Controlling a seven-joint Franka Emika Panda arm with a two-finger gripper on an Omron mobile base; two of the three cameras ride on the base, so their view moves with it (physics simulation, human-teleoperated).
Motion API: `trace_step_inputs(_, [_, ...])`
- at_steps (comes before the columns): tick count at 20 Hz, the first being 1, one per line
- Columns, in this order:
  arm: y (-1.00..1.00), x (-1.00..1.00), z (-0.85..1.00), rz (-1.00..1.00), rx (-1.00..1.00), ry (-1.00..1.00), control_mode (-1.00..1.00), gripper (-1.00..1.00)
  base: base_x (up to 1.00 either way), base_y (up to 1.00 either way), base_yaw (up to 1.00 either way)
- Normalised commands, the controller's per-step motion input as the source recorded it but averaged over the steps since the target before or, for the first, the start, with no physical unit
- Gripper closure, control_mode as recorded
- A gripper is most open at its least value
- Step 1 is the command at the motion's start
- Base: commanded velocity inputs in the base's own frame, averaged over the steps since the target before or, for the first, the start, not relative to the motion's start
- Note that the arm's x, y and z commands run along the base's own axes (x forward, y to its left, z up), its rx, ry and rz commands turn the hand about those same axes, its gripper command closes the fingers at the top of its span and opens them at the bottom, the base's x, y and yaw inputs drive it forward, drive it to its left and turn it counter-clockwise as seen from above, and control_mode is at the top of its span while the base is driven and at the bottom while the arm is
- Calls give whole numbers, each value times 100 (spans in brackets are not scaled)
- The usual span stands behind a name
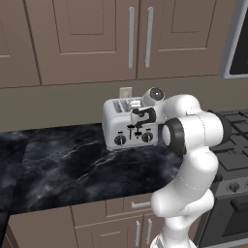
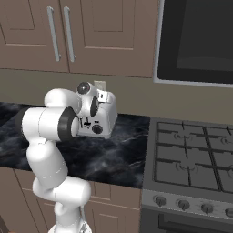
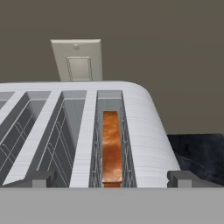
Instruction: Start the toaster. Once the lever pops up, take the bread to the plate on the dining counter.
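The toaster [image 1: 127, 125] stood on the black marbled counter [image 1: 72, 167], backed against the wall beneath the brown cabinets [image 1: 97, 38], and everything else sat in relation to it. A pale wall switch plate [image 3: 78, 60] was fixed to the wall directly behind the toaster. The gas stove [image 2: 191, 154] lay on the far side of the toaster's rightmost end, with a dark appliance door [image 2: 195, 38] mounted above that stove.

The bread [image 3: 111, 148] sat down inside the toaster's rightmost slot, its browned orange crust edge showing between the wire guides; the other slots beside it looked empty. The two black knobs and small levers faced outward on the toaster's front, partly hidden by the arm in the right base view.

The gripper [image 3: 111, 178] hung just above the toaster's front edge, its jaws spread fully wide to either side of the bread's slot, holding nothing and touching nothing that could be seen.
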Motion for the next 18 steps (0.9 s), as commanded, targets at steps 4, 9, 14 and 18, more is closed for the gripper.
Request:
trace_step_inputs(4, [0,0,0,0,0,0,-100,-100,0,0,0])
trace_step_inputs(9, [0,0,0,0,0,0,-100,-100,0,0,0])
trace_step_inputs(14, [0,0,0,0,0,0,-100,-100,0,0,0])
trace_step_inputs(18, [0,0,0,0,0,0,-100,-100,0,0,0])
